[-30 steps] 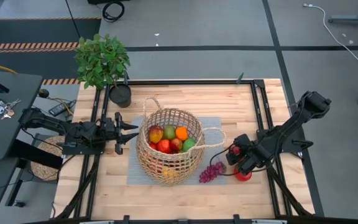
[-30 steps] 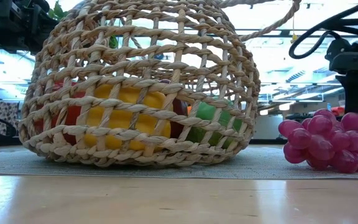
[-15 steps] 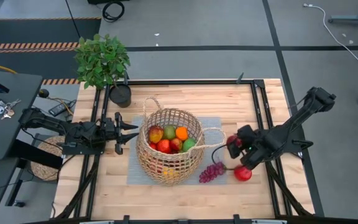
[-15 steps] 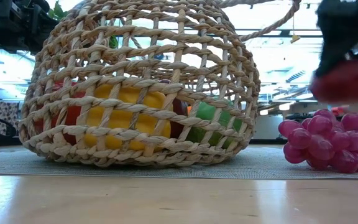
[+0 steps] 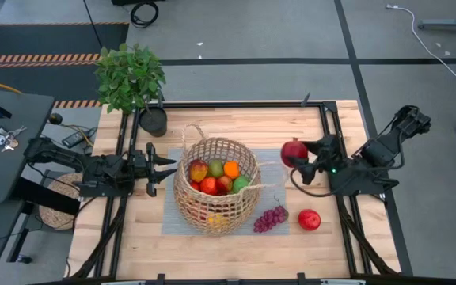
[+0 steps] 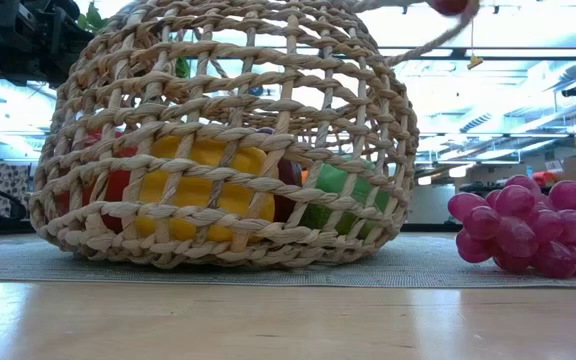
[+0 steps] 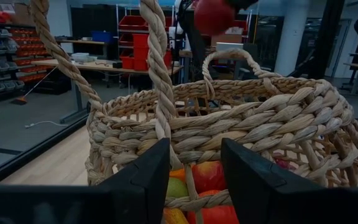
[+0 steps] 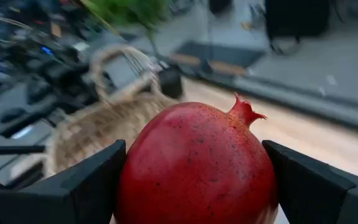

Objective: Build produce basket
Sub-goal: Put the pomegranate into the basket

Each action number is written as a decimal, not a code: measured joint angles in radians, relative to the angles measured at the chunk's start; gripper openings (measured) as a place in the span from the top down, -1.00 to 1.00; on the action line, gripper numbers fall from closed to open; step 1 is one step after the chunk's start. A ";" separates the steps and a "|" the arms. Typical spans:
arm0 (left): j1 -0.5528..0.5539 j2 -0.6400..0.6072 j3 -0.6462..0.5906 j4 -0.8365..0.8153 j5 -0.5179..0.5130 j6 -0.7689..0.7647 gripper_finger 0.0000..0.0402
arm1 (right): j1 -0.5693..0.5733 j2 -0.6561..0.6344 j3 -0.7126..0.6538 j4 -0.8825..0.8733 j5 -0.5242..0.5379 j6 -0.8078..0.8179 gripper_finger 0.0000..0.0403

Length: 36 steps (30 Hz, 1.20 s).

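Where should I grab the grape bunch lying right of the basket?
Take the grape bunch across its broad middle, from straight above. It lies flat on the table, lumpy, stretched diagonally beside the basket, so set the fingers across its narrow width, probably clear of the wicker.

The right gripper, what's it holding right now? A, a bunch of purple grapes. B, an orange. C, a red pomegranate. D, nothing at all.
C: the right gripper is shut on a red pomegranate, held above the table just right of the basket, while the grapes lie on the table.
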 joint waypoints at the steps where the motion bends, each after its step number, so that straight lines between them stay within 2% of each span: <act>1: 0.000 0.000 0.000 0.000 0.000 0.000 0.25 | -0.007 0.003 0.000 0.081 0.006 -0.095 -0.79; 4: 0.000 0.000 0.000 0.000 0.000 0.000 0.27 | -0.039 0.031 0.000 0.337 -0.038 -0.364 -0.79; 7: 0.000 0.000 0.000 0.000 0.000 0.000 0.26 | -0.082 0.076 0.000 0.582 -0.145 -0.569 -0.79; 10: 0.000 0.000 0.000 0.000 0.000 0.000 0.24 | -0.134 0.130 0.000 0.759 -0.276 -0.673 -0.80; 13: 0.000 0.000 0.000 0.000 0.000 0.000 0.24 | -0.194 0.182 0.000 0.830 -0.379 -0.693 -0.80; 23: 0.000 0.000 0.000 0.000 0.000 0.000 0.25 | -0.456 0.387 0.035 0.814 -0.785 -0.561 -0.80; 29: 0.000 0.000 0.000 0.000 0.000 0.000 0.25 | -0.564 0.582 0.235 0.645 -0.965 -0.600 -0.80; 36: 0.000 0.000 0.000 0.000 0.000 0.000 0.26 | -0.634 0.812 0.515 0.415 -1.059 -0.841 -0.80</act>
